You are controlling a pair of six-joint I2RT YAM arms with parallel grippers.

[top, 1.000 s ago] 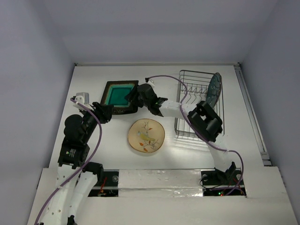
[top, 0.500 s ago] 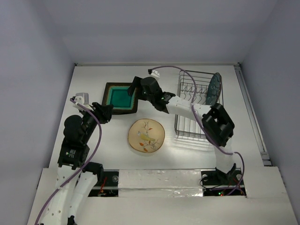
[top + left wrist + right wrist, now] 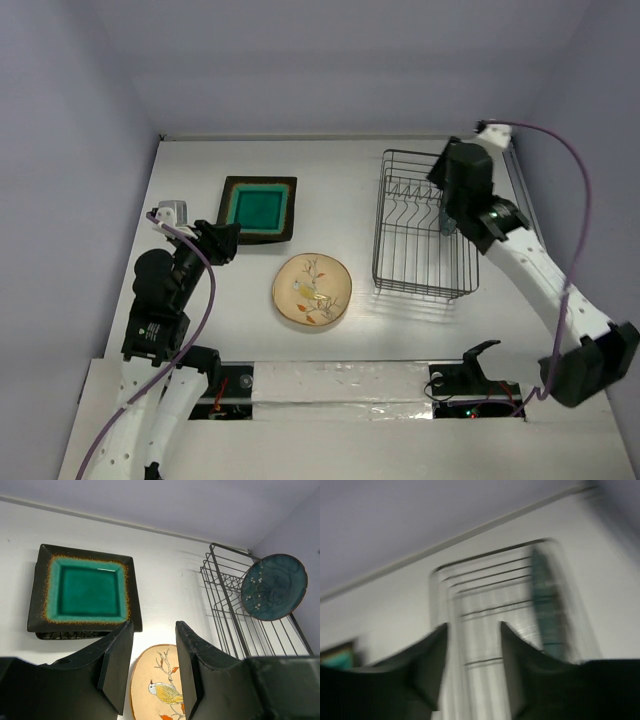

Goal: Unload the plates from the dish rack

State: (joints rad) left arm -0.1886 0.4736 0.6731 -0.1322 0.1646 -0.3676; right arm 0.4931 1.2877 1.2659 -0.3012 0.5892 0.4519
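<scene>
The dish rack (image 3: 425, 262) stands at the right and also shows in the left wrist view (image 3: 223, 611). The round blue-teal plate (image 3: 274, 586) stands upright at its right side; from above my right arm hides most of it. My right gripper (image 3: 446, 212) is open and empty above the rack, near that plate (image 3: 547, 615); its wrist view (image 3: 472, 626) is blurred. The dark square plate with teal centre (image 3: 259, 208) lies flat at the left, with a patterned dark edge (image 3: 65, 635) under it. The cream round plate (image 3: 312, 291) lies at centre. My left gripper (image 3: 225, 240) is open and empty.
The enclosure's walls close in the table at the back and both sides. A raised rail (image 3: 535, 240) runs along the right edge beside the rack. My left gripper (image 3: 153, 626) hangs above the table by the near left corner of the square plate (image 3: 85, 594).
My right arm has let go of the square teal plate and swung right, from the left of the table to over the rack. The left arm has not moved.
</scene>
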